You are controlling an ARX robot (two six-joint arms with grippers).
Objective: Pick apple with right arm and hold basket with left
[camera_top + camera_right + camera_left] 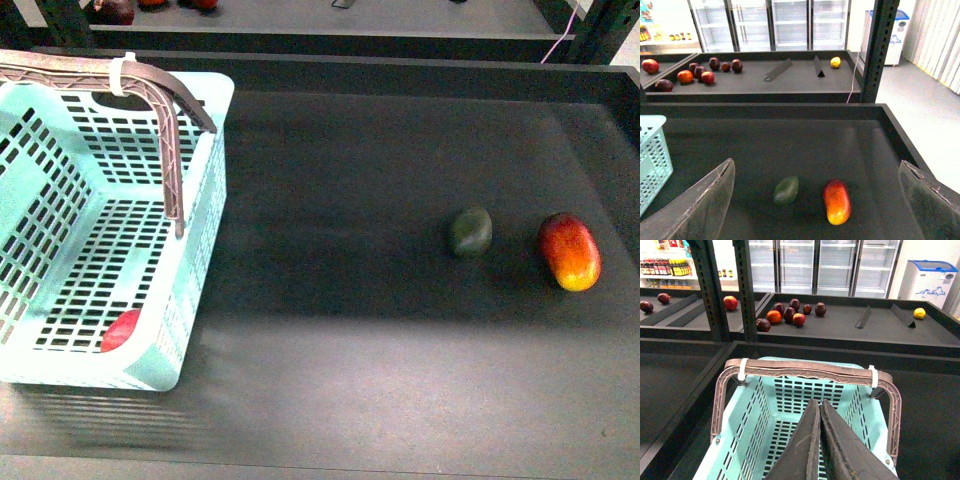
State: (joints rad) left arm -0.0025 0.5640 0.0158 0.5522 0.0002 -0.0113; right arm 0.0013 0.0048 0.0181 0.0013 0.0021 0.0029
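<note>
The mint-green basket [195,250] stands at the left of the dark table, its brown handle [170,150] raised. The apple [120,330], red and partly hidden by the wall, lies in the basket's near corner. In the left wrist view my left gripper [819,404] is shut with nothing in it and hovers over the basket [740,440], short of the handle [805,369]. The right wrist view shows my right gripper [816,164] open over the table, with only a corner of the basket [652,160] in view. Neither arm shows in the front view.
A dark green oval fruit [470,231] and an elongated red-orange-yellow fruit [570,251] lie at the right; both sit beyond my right fingers [710,200]. A raised rim [400,65] borders the table. The shelf behind holds several fruits [790,314].
</note>
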